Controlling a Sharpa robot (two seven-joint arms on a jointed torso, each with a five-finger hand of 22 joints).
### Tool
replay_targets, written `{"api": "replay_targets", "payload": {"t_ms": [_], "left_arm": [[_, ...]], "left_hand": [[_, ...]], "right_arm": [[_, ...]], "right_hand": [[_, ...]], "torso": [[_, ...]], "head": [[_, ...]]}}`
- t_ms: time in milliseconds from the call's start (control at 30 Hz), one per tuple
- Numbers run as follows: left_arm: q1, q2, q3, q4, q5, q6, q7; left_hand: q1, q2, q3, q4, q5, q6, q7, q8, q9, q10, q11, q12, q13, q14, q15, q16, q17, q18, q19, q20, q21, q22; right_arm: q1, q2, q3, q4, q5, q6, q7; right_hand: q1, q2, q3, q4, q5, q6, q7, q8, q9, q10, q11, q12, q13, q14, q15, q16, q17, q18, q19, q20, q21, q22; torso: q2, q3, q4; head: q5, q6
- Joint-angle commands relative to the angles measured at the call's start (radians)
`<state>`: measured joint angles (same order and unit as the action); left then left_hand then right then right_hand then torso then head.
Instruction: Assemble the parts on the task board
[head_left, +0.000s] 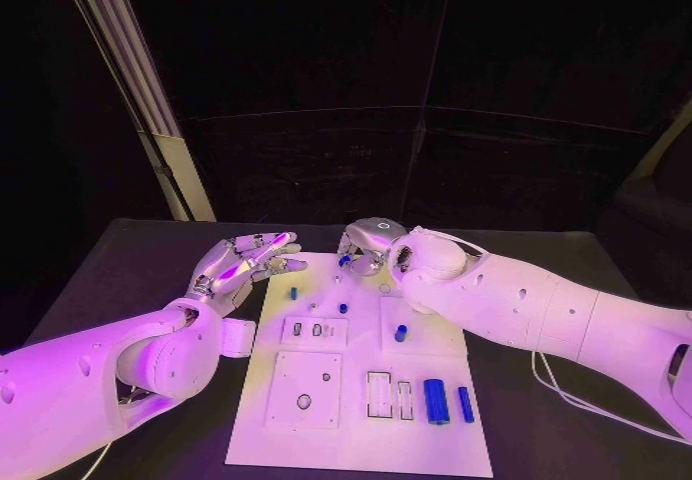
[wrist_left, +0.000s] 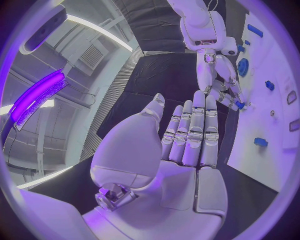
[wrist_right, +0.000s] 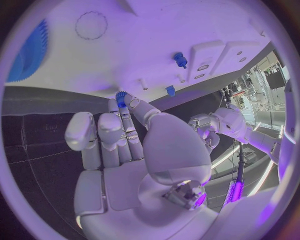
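The white task board (head_left: 361, 420) lies in the middle of the table. At its far edge my right hand (head_left: 369, 246) pinches a small blue gear (wrist_right: 120, 95) between thumb and a finger, just above the board's far edge (wrist_right: 156, 30). The left wrist view shows that hand (wrist_left: 219, 75) with the blue piece (wrist_left: 239, 105) at its fingertips. My left hand (head_left: 245, 262) hovers off the board's far left corner, fingers (wrist_left: 190, 132) stretched out and holding nothing. A larger blue gear (wrist_right: 28, 50) lies on the board near the right hand.
Small blue pegs (head_left: 293, 293) (head_left: 343, 307) (head_left: 401, 333) stand on the board's far half. Two blue cylinders (head_left: 436, 400) (head_left: 466, 403) lie near the front right, beside rectangular slots (head_left: 379, 393). Black table (head_left: 130, 270) surrounds the board. A cable (head_left: 555, 395) trails under the right arm.
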<state>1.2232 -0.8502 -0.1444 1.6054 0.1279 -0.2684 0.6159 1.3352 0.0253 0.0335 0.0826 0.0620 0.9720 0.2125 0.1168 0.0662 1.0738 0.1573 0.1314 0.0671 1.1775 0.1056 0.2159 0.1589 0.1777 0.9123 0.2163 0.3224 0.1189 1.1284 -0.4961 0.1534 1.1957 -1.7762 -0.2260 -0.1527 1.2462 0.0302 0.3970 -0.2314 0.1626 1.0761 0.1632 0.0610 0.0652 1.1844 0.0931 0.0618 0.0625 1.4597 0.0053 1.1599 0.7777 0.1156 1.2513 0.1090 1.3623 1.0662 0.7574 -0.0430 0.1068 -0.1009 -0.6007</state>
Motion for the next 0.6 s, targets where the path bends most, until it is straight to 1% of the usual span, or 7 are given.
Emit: {"api": "replay_targets", "payload": {"t_ms": [33,100,167,400,500,567,600], "left_arm": [[0.002,0.001,0.001,-0.001,0.000,0.017,0.008],[0.003,0.001,0.001,-0.001,0.000,0.020,0.006],[0.003,0.002,0.001,-0.001,0.000,0.023,0.002],[0.003,0.003,0.001,-0.004,0.000,0.027,-0.004],[0.003,0.004,0.001,-0.005,0.000,0.028,-0.006],[0.003,0.004,0.001,-0.005,0.000,0.029,-0.007],[0.003,0.004,0.001,-0.005,0.000,0.029,-0.007]], "left_hand": [[-0.009,0.003,-0.001,-0.007,0.000,0.002,0.001,-0.003,-0.001,-0.003,0.000,-0.005,-0.001,-0.003,0.000,-0.005,0.001,0.006,0.001,0.004,-0.006,-0.002],[-0.009,0.004,0.000,-0.008,0.000,0.002,0.001,-0.004,-0.001,-0.003,0.000,-0.005,-0.001,-0.003,0.000,-0.005,0.001,0.006,0.001,0.004,-0.006,-0.002],[-0.009,0.004,0.000,-0.008,0.000,0.002,0.001,-0.004,-0.001,-0.003,0.000,-0.006,-0.001,-0.003,0.000,-0.006,0.002,0.006,0.000,0.004,-0.006,-0.002],[-0.009,0.005,0.000,-0.008,0.000,0.002,0.001,-0.004,-0.001,-0.004,0.000,-0.006,-0.001,-0.004,0.000,-0.006,0.002,0.006,0.000,0.005,-0.006,-0.002],[-0.009,0.005,0.000,-0.008,0.000,0.002,0.001,-0.004,-0.001,-0.004,0.000,-0.006,-0.001,-0.004,0.000,-0.006,0.002,0.006,0.000,0.005,-0.006,-0.002],[-0.009,0.005,0.001,-0.008,0.000,0.001,0.001,-0.005,-0.001,-0.004,0.000,-0.007,-0.001,-0.004,0.000,-0.007,0.002,0.006,0.000,0.005,-0.006,-0.002],[-0.009,0.005,0.001,-0.008,0.000,0.001,0.001,-0.005,-0.001,-0.004,0.000,-0.007,-0.001,-0.004,0.000,-0.007,0.002,0.006,0.000,0.005,-0.006,-0.002]], "right_arm": [[0.001,0.003,-0.001,-0.004,-0.025,-0.011,-0.021],[0.001,0.003,-0.001,-0.006,-0.027,-0.014,-0.022],[0.001,0.003,-0.001,-0.009,-0.028,-0.009,-0.021],[0.001,0.006,-0.001,-0.012,-0.029,0.000,-0.014],[0.001,0.007,-0.001,-0.013,-0.025,-0.009,-0.008],[0.001,0.008,-0.001,-0.013,-0.019,-0.020,-0.002],[0.001,0.007,-0.001,-0.013,-0.016,-0.027,0.000]], "right_hand": [[-0.001,-0.013,0.007,0.003,0.000,-0.004,0.001,0.002,0.001,-0.006,0.001,0.000,0.000,-0.005,0.002,0.005,-0.001,-0.013,0.001,0.007,0.004,0.001],[-0.001,-0.014,0.008,0.003,0.000,-0.005,0.001,0.002,0.000,-0.007,0.001,0.000,0.000,-0.006,0.003,0.004,-0.003,-0.012,0.000,0.007,0.004,0.000],[-0.002,-0.016,0.010,0.005,-0.001,-0.006,0.001,0.002,0.000,-0.008,0.002,0.000,0.000,-0.006,0.003,0.003,-0.005,-0.012,0.000,0.007,0.003,0.000],[-0.005,-0.035,0.024,0.016,-0.010,-0.018,0.001,0.000,0.000,-0.020,0.003,-0.001,0.000,-0.010,0.004,-0.002,-0.017,-0.011,-0.005,0.009,0.001,-0.007],[-0.019,-0.063,0.024,0.033,-0.028,-0.058,0.010,-0.001,-0.003,-0.065,0.012,-0.002,-0.002,-0.030,0.014,-0.043,-0.085,-0.002,-0.040,0.015,-0.024,-0.058],[-0.032,-0.097,-0.004,0.048,-0.053,-0.118,0.013,-0.003,-0.004,-0.117,0.021,-0.002,-0.002,-0.050,0.019,-0.090,-0.157,0.011,-0.083,0.021,-0.058,-0.124],[-0.031,-0.106,-0.022,0.059,-0.056,-0.139,0.012,-0.001,-0.003,-0.144,0.021,0.000,-0.001,-0.059,0.021,-0.115,-0.192,0.016,-0.101,0.023,-0.075,-0.153]], "torso": [[0.001,-0.0010,-0.0003],[0.001,-0.0012,-0.0007],[0.001,-0.0014,-0.0010],[0.001,-0.0013,-0.0012],[0.001,-0.0014,-0.0003],[0.001,-0.0019,-0.0002],[0.001,-0.0022,-0.0005]], "head": [[0.001,0.000],[0.009,0.003],[0.011,0.001],[0.009,-0.002],[0.008,-0.002],[0.008,-0.002],[0.008,-0.002]]}}
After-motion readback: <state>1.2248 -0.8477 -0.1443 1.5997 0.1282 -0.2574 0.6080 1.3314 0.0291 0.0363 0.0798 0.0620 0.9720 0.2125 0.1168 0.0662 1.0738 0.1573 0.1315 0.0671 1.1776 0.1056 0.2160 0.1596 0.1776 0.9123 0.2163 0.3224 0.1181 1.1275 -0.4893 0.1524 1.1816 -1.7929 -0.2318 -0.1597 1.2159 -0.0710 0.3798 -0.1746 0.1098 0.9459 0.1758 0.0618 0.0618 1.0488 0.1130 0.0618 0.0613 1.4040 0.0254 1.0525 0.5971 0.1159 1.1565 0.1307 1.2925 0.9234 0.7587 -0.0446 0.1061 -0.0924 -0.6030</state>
